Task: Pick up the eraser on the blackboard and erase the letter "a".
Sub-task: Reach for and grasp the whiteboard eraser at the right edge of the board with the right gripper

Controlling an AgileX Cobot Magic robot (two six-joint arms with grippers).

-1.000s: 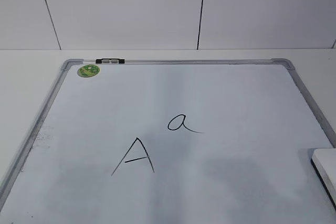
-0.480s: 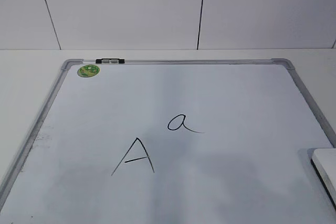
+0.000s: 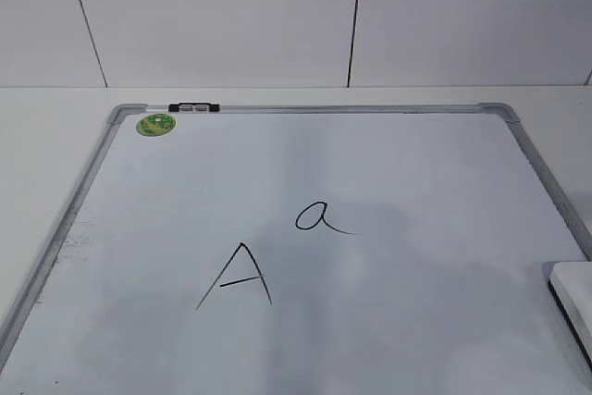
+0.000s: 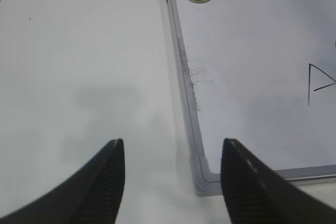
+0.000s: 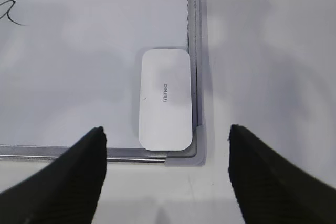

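Observation:
The blackboard (image 3: 416, 164) is a white board in a silver-grey frame, lying flat on a white table. The small cursive letter "a" (image 3: 319, 217) sits near its middle; only its tail (image 5: 13, 17) shows in the right wrist view. The white eraser (image 5: 165, 98) lies in the board's near right corner against the frame, and its edge shows at the right in the exterior view (image 3: 575, 286). My right gripper (image 5: 167, 135) is open and empty, above the table just in front of the eraser. My left gripper (image 4: 172, 148) is open and empty by the board's near left corner (image 4: 202, 174).
A larger capital "A" (image 3: 242, 277) is drawn left of and below the small "a". A round green magnet (image 3: 156, 124) and a black-and-silver clip (image 3: 193, 107) sit at the board's far left. White table (image 4: 79, 77) lies left of the board, white wall behind.
The grey shadow on the board has shifted up and to the right, toward the small "a". The eraser's visible edge sits in the same spot.

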